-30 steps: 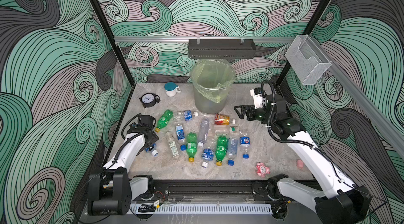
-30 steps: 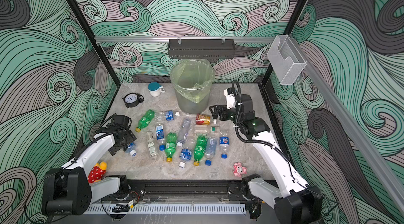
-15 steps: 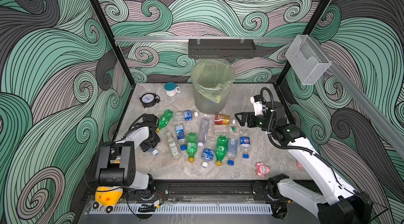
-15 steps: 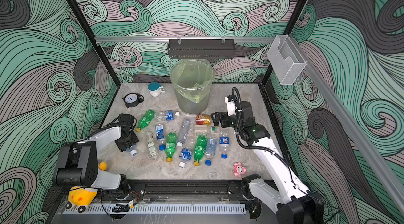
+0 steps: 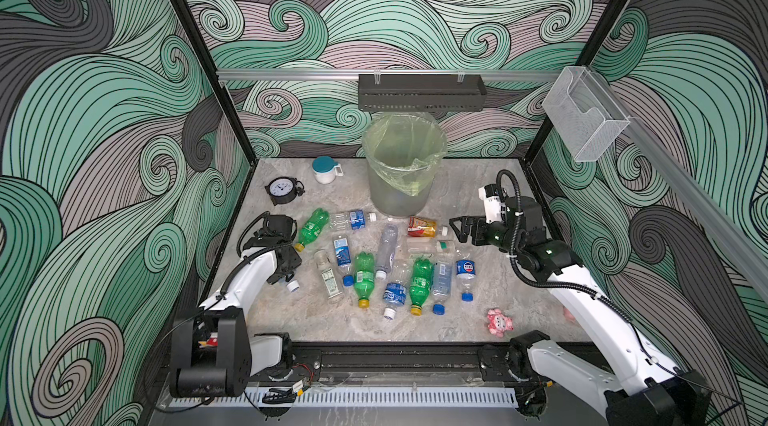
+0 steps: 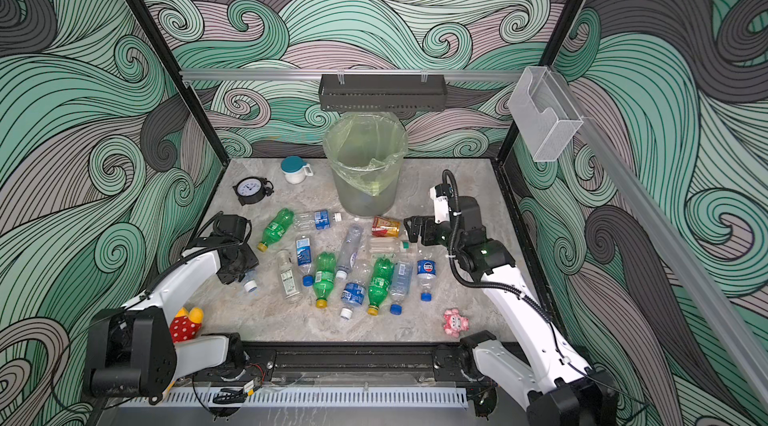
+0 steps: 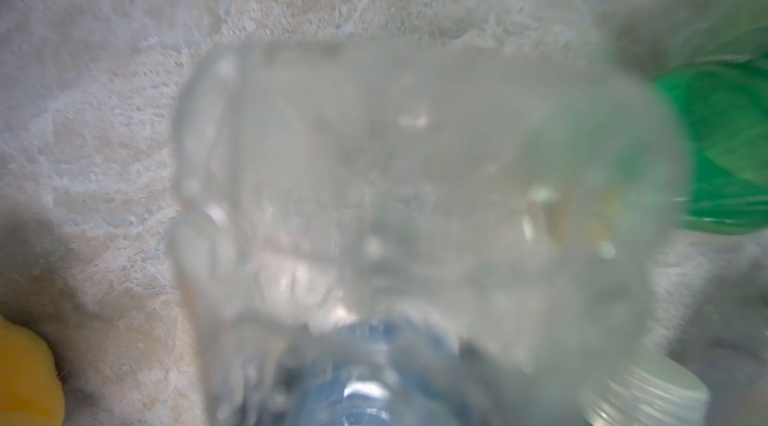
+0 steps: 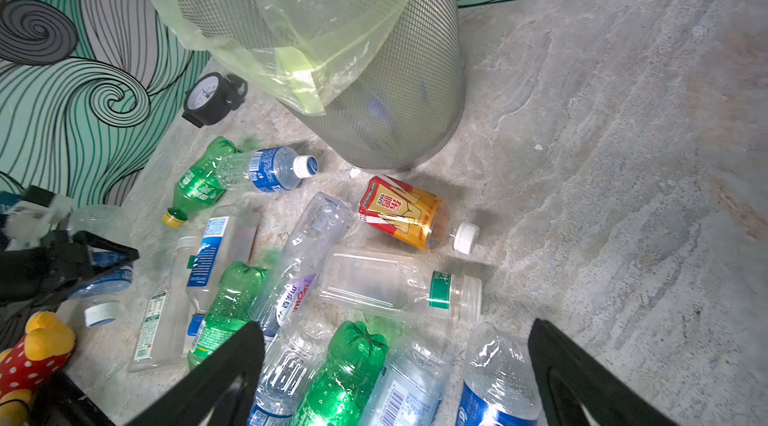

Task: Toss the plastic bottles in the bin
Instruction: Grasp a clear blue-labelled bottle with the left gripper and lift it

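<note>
Many bottles, marbled tabletop, wave-patterned walls

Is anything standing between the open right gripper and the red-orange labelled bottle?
Yes, a clear bottle with a green label. The right gripper hangs open at the cap end of the red-orange bottle; the clear bottle lies between them.
</note>
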You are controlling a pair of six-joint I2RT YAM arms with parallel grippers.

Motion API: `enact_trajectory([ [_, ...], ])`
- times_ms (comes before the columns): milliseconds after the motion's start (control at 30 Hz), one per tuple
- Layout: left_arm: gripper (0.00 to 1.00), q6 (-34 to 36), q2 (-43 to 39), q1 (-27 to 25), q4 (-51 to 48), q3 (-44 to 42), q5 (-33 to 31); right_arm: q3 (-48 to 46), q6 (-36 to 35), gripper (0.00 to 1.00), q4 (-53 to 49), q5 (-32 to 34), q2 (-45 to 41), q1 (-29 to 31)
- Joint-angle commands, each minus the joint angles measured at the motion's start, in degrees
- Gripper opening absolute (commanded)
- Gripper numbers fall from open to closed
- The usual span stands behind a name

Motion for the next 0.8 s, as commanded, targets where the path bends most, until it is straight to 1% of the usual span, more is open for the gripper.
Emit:
enact_trajectory([
  [0, 0.32, 1.5, -4.1, -0.2, -2.9, 2.8, 2.4, -1.2, -0.2, 0.99, -2.1, 2.7, -2.1, -0.3],
  [233, 0.31, 6.2, -8.3, -0.2, -7.9, 8.9, 5.2, -4.4, 0.6, 0.99, -2.3, 3.7, -4.8, -0.3],
  [333, 0.31, 9.9, -9.6, -0.2, -9.4, 11.7, 8.5, -4.7, 0.4, 0.99, -2.6, 3.9, -4.8, -0.4],
  [467, 0.31, 16.9, -12.0, -0.2, -8.8, 13.3, 15.8, -5.2, 0.3, 0.99, -2.5, 4.4, -5.1, -0.6],
  [633, 0.31, 20.9, -15.1, -0.2, -7.8, 13.8, 18.5, -5.9, 0.3, 0.99, -2.2, 4.3, -4.8, -0.5],
  [767, 0.31, 23.3, -13.8, -0.3, -5.1, 15.4, 23.9, -5.9, 0.5, 0.99, -1.9, 4.4, -4.3, -0.5],
])
